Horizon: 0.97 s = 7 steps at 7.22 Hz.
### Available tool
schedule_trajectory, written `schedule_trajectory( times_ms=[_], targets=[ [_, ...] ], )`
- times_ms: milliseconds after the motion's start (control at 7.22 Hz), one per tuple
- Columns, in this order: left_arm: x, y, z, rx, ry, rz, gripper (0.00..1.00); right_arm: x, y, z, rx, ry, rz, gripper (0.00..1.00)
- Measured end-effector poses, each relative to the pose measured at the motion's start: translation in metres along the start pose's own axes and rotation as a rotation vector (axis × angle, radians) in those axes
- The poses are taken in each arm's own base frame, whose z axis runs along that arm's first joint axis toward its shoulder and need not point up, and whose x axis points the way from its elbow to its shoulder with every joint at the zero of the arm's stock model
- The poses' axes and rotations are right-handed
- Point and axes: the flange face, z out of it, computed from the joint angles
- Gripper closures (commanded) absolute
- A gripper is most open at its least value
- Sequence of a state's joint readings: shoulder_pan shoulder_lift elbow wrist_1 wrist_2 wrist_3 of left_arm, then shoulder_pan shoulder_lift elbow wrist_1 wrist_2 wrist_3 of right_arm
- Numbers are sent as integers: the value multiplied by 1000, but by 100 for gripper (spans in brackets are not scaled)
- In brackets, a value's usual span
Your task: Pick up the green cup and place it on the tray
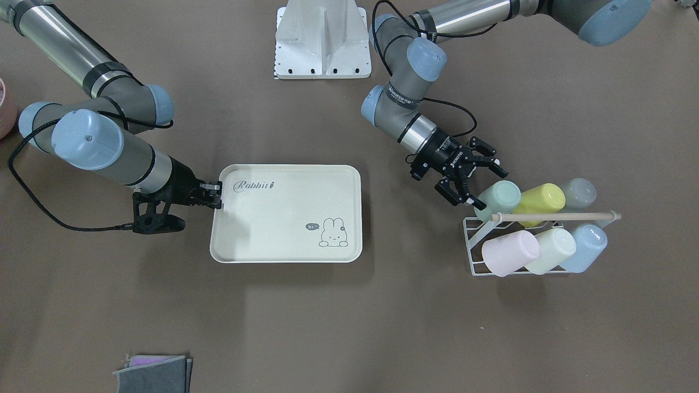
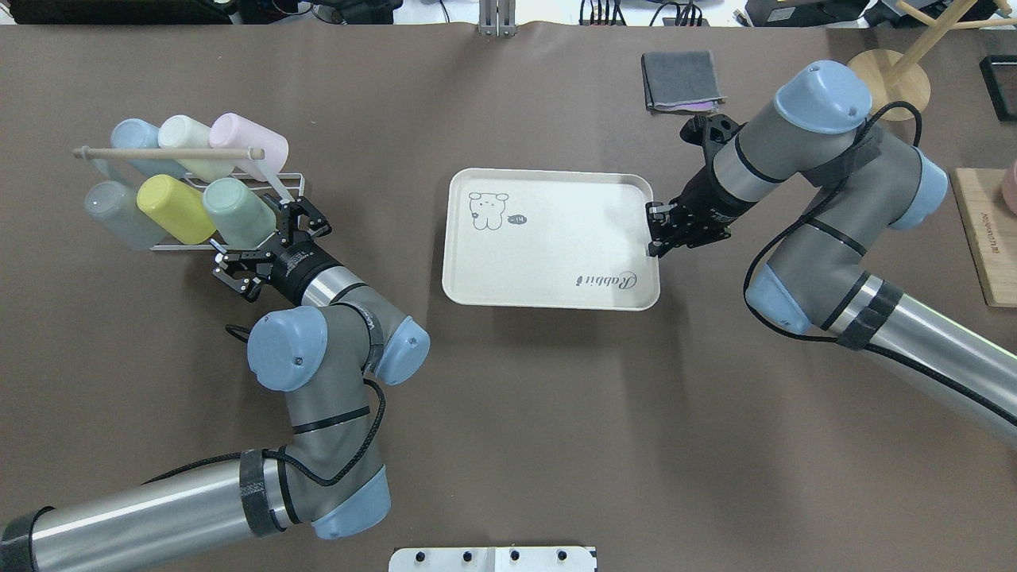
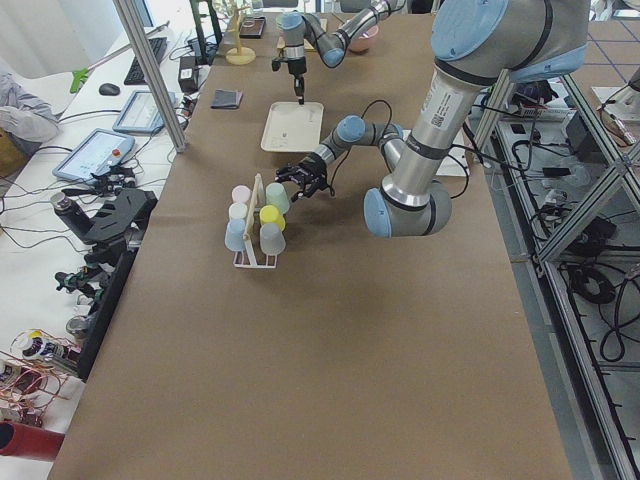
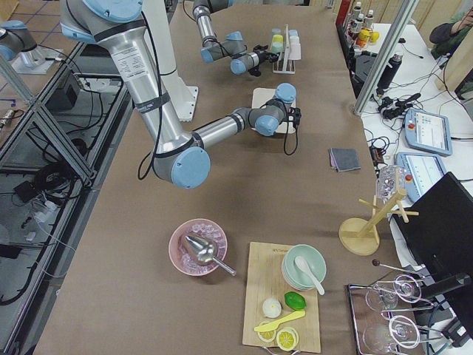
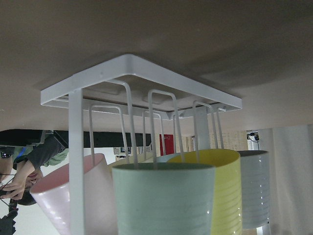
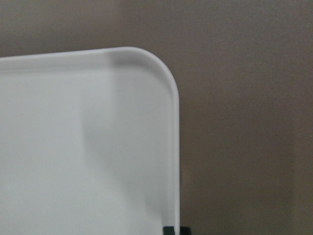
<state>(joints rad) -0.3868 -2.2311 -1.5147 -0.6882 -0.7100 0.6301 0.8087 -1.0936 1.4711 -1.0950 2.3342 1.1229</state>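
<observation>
The green cup (image 1: pixel 501 197) hangs upside down on a prong of a white wire rack (image 1: pixel 474 256), mouth down, next to a yellow cup (image 1: pixel 540 199). It also shows in the overhead view (image 2: pixel 238 213) and fills the lower middle of the left wrist view (image 5: pixel 164 200). My left gripper (image 1: pixel 487 188) is open, its fingers near the cup's closed upper end, not closed on it. The cream "Rabbit" tray (image 1: pixel 284 224) is held up level above the table's middle. My right gripper (image 1: pixel 215 195) is shut on the tray's short-side rim (image 6: pixel 173 147).
The rack also holds grey (image 1: pixel 580 192), pink (image 1: pixel 510 252), cream (image 1: pixel 554 250) and pale blue (image 1: pixel 585 246) cups under a wooden dowel (image 1: pixel 557 216). A folded grey cloth (image 2: pixel 682 79) lies beyond the tray. A wooden board (image 2: pixel 989 238) is at the right edge.
</observation>
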Motion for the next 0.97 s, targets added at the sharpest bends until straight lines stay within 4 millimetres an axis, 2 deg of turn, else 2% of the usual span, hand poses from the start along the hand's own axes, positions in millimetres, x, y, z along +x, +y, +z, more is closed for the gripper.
schedule_trajectory(
  times_ms=[277,415,692,969],
  targets=[
    [-3,-6,11,-27,-14,1,4,-10,3,7,0,16,-2,100],
    [-4,-8,18,-39,-17,1,4,-21,2,8,-3,32,4,100],
    [-7,-6,28,-54,-16,-5,7,-38,1,10,-1,59,7,100],
    [-10,-2,41,-68,-3,-10,7,-45,2,15,6,70,1,100]
  ],
)
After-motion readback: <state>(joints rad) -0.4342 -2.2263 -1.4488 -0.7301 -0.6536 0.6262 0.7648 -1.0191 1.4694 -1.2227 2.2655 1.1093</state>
